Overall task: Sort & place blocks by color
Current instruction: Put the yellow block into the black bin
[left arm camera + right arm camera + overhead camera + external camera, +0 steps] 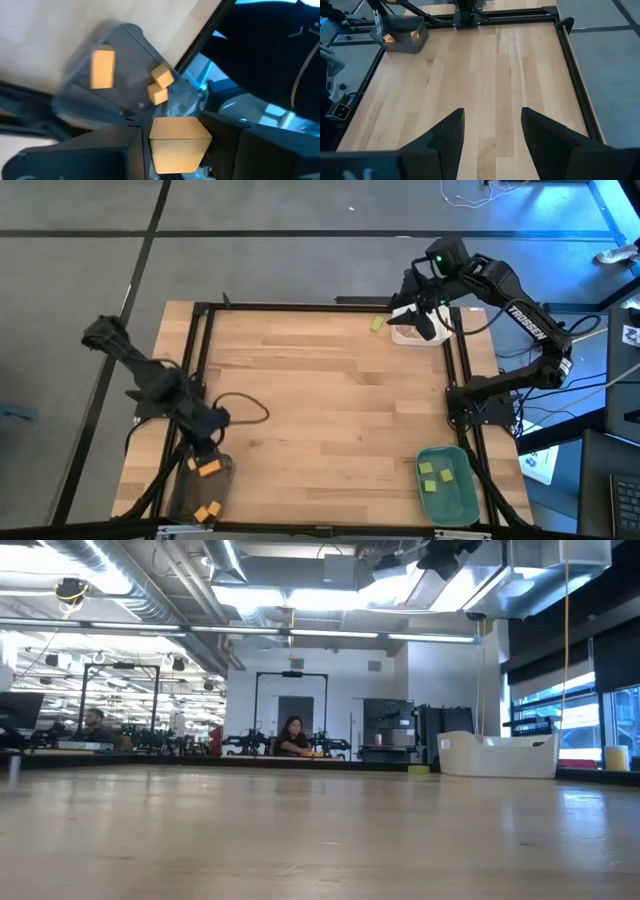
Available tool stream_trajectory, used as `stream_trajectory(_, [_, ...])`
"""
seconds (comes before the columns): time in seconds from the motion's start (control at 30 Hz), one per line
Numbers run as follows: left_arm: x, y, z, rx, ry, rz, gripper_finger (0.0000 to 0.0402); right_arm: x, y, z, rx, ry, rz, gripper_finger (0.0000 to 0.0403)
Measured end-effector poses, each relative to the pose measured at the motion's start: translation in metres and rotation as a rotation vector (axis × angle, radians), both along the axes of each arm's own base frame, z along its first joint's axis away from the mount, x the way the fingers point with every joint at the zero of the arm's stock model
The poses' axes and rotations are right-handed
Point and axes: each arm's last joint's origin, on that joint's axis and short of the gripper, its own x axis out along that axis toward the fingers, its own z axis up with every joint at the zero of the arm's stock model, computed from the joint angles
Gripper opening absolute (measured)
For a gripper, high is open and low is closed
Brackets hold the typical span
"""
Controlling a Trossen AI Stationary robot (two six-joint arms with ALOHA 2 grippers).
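Note:
My left gripper hovers over the grey tray at the table's near left corner, shut on an orange block. In the left wrist view three more orange blocks lie in that tray: an oblong one and two small ones. My right gripper is open with nothing between its fingers, above the white tray at the far right. One light green block lies on the table just left of the white tray. Several green blocks sit in the green tray. My left gripper pinches the orange block by two opposite side faces, one dark finger on each side. The fingers come from above, pointing down at the grey tray. The block is lifted clear over the tray.
A black frame rail runs around the table's edges. A cable loops out above the wood from the left arm. The broad wooden middle of the table carries no objects. People sit in the room behind.

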Motion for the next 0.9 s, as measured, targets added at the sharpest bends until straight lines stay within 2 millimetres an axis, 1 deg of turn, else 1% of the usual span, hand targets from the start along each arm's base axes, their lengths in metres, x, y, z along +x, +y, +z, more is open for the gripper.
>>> stream_trajectory(0.17, [-0.004, -0.024, -0.035, -0.051, 0.002, 0.036, 0.0108, 0.0, 0.0, 0.0, -0.001, 0.0, 0.001, 0.0196])
stream_trajectory(0.37, [-0.015, -0.037, -0.074, -0.084, 0.049, 0.08, 0.0108, 0.0, 0.0, 0.0, -0.013, -0.001, 0.01, 0.0196])
stream_trajectory(0.53, [-0.02, -0.043, -0.09, -0.101, 0.011, 0.105, 0.0108, -0.002, 0.002, -0.003, 0.012, 0.036, 0.012, 0.0196])
stream_trajectory(0.77, [-0.025, -0.041, -0.107, -0.073, 0.032, 0.108, 0.0108, -0.006, 0.004, -0.008, 0.033, 0.114, -0.015, 0.0196])
stream_trajectory(0.9, [-0.026, -0.039, -0.115, -0.071, 0.028, 0.104, 0.0108, -0.011, 0.008, -0.012, 0.092, 0.163, 0.001, 0.0196])
